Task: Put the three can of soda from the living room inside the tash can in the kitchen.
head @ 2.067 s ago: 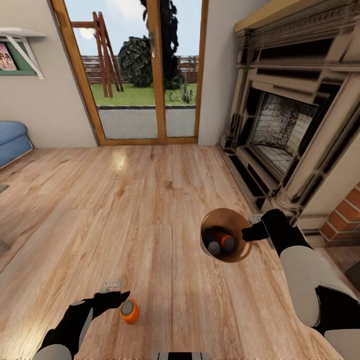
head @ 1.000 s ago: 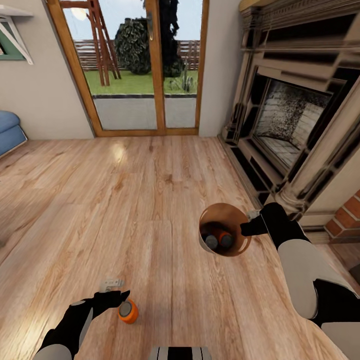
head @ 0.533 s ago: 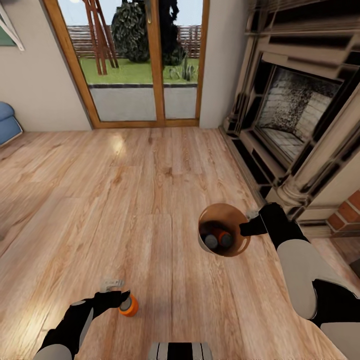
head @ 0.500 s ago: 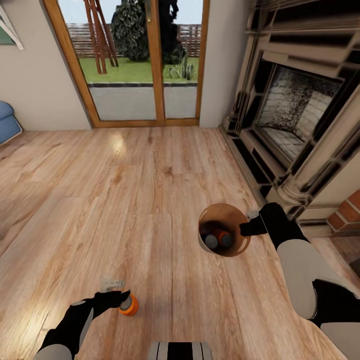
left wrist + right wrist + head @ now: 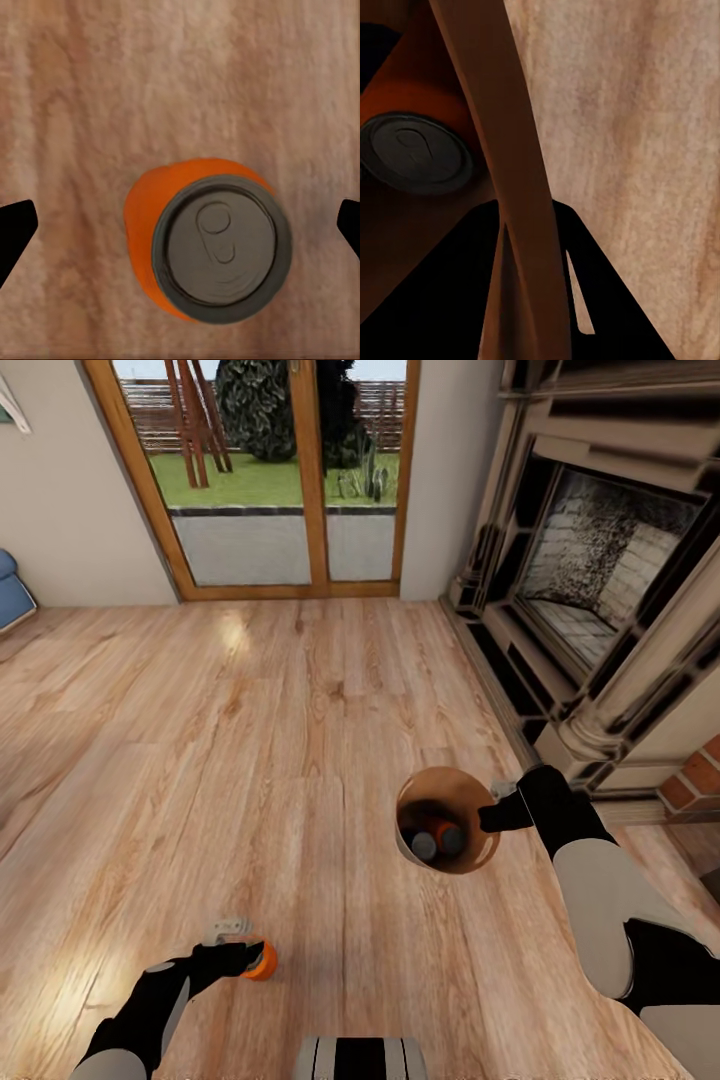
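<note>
Living room, wood floor (image 5: 300, 760). Right claw (image 5: 492, 818) is clamped on the rim of the trash can (image 5: 470, 860), holding it above the floor beside the fireplace (image 5: 600, 580). Inside it: 1 orange can (image 5: 447, 837) and 1 dark blue can (image 5: 421, 845), grey tops up. The 3rd can (image 5: 262, 960), orange, stands upright on the floor with the left claw (image 5: 243, 956) right at it; in the left wrist view its fingers (image 5: 15, 229) are spread wide, the can between them, not touching. Glass doors (image 5: 290, 480) ahead.
</note>
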{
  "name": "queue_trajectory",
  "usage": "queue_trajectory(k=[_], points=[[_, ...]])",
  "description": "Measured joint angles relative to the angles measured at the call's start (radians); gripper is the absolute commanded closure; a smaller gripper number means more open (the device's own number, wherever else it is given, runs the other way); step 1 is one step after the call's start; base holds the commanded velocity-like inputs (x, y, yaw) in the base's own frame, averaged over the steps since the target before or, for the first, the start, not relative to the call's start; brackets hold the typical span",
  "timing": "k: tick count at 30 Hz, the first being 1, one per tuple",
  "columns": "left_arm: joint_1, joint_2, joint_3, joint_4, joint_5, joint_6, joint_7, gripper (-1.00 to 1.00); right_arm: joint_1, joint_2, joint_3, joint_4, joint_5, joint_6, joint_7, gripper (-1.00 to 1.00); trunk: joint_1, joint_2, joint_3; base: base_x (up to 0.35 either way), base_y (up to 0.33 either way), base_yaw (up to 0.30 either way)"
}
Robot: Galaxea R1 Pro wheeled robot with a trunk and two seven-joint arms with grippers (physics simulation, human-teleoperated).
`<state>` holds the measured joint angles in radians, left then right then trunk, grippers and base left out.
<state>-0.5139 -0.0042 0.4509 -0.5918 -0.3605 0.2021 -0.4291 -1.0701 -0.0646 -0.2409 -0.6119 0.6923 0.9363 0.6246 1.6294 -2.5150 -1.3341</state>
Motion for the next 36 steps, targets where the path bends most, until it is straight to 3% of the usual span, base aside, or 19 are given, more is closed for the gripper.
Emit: queue_trajectory(k=[8,26,36], points=[[0.000,0.000,-0.008,0.023,0.001,-0.012,0.000,-1.00,0.000,0.001,0.000,0.000,-0.001,0.000,0.000,1.00,0.004,-0.002,-0.031,0.000,0.000,0.000],[0.000,0.000,-0.011,0.026,0.002,-0.022,0.001,-1.00,0.000,0.003,0.001,0.001,0.000,0.000,0.000,1.00,0.003,-0.002,-0.031,0.051,0.000,0.000],[0.000,0.000,-0.011,0.026,0.002,-0.022,0.001,-1.00,0.000,0.006,0.001,0.002,-0.001,0.000,0.000,1.00,0.008,-0.004,-0.066,0.002,0.000,0.000]])
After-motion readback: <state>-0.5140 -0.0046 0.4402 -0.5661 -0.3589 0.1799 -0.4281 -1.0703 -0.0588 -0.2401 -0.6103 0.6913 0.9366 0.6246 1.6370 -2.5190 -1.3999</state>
